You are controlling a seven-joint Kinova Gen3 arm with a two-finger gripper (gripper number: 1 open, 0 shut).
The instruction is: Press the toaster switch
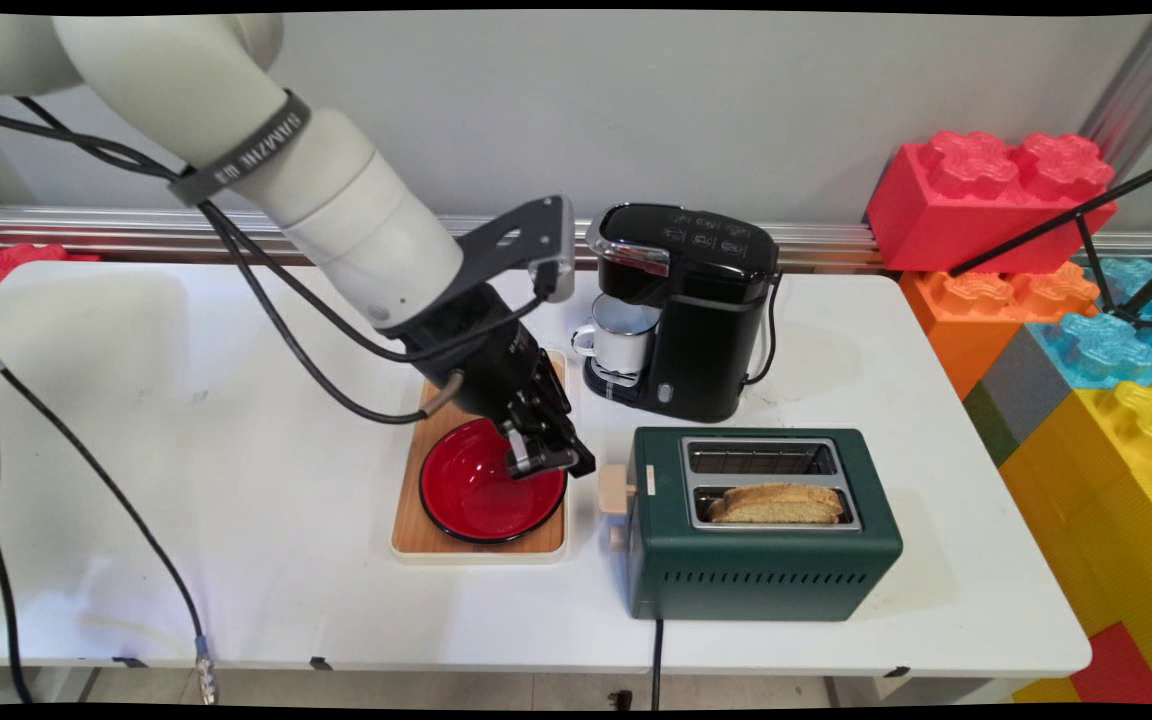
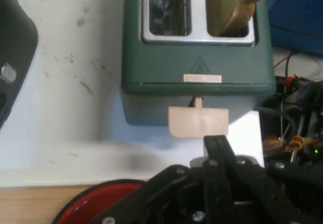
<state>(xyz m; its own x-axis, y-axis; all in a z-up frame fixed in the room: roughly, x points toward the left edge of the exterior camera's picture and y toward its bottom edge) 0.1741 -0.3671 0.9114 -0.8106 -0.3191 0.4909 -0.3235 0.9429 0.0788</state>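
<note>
My black gripper [image 1: 576, 463] hangs low over the right rim of a red bowl [image 1: 476, 492], its fingers shut with nothing between them. Its tip points at the beige lever [image 1: 616, 489] on the left end of a dark green toaster [image 1: 761, 560] and stands just short of it. A slice of bread [image 1: 778, 504] stands in the toaster's near slot; the far slot is empty. In the hand view the gripper [image 2: 216, 144] sits right below the lever [image 2: 198, 122], with the toaster [image 2: 198, 57], the bread [image 2: 229, 7] and the bowl's rim [image 2: 96, 196] in sight.
The bowl rests on a wooden board [image 1: 416, 535]. Behind the toaster stands a black coffee machine [image 1: 701, 310] with a white mug [image 1: 621, 335] under its spout. Large coloured blocks [image 1: 1086, 330] are stacked past the table's right edge. Black cables [image 1: 86, 460] trail across the left side.
</note>
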